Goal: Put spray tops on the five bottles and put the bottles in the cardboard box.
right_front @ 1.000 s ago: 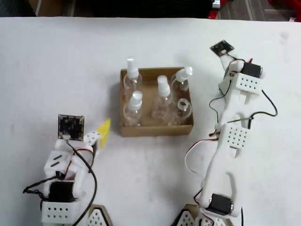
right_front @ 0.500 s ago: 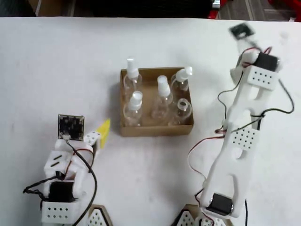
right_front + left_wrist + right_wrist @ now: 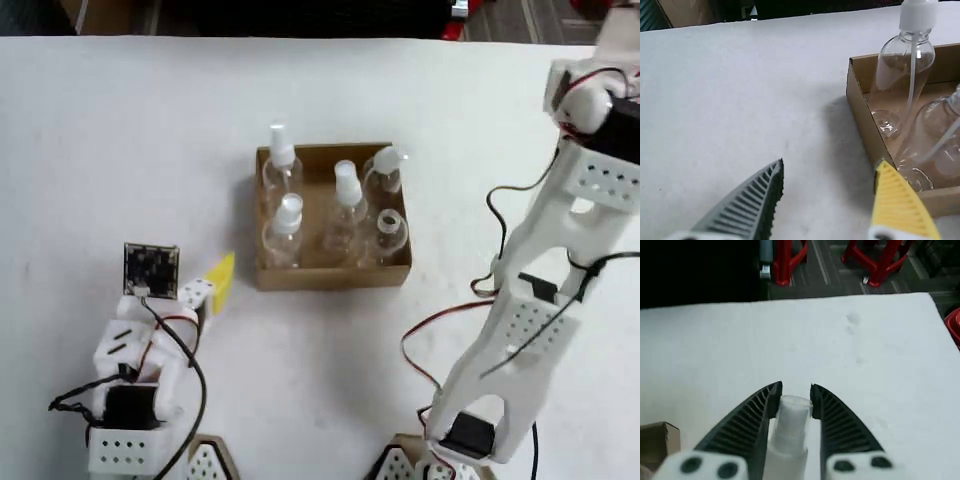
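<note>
Swinging away from the open brown cardboard box (image 3: 330, 277), the right arm (image 3: 530, 320) now stretches toward the far right corner of the white table (image 3: 120, 130), while a second ago its wrist hung some way out from the box's right wall. The left arm (image 3: 130, 390) has not shifted from the near left corner.

The table is a plain matte white with a few faint smudges. Beyond its far edge lies a dark floor, and the right wrist view shows red metal stand legs (image 3: 790, 260) standing there.

From above, five clear plastic bottles stand upright in the box. Four wear white tops, and the fifth bottle (image 3: 386, 228), in the near right corner, has an open neck.

The right wrist view shows the right gripper (image 3: 796, 389) with its dark ribbed fingers (image 3: 752, 417) closed narrowly on a white plastic spray top (image 3: 789, 427), held above the bare table with a corner of the box off to one side.

The left wrist view shows the left gripper (image 3: 830, 165) spread wide, one grey ribbed finger (image 3: 760, 195) and one yellow finger (image 3: 895, 200), holding nothing, low over the table just beside the box's left wall. It also shows a capped bottle (image 3: 902, 70) up close, its thin dip tube running down inside.
</note>
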Controlling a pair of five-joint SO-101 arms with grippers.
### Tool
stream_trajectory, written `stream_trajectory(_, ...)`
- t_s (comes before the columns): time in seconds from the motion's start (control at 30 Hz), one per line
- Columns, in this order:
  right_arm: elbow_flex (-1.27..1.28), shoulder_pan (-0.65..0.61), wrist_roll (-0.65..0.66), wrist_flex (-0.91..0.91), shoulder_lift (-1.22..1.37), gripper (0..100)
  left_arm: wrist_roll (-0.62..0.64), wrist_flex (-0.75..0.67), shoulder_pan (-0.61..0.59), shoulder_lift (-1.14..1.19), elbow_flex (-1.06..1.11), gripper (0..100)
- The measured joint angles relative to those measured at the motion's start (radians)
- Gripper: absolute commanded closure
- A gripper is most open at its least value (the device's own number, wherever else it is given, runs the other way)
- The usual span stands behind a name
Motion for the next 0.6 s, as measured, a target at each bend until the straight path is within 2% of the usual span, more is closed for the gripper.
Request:
stream_trajectory(0.2,0.107,-0.003,-0.015,0.000,-0.216,98.4,0.000,0.000,0.000,0.000,0.000,73)
stream_trajectory(0.6,0.735,-0.161,-0.137,-0.012,-0.818,98.3,0.000,0.000,0.000,0.000,0.000,73)
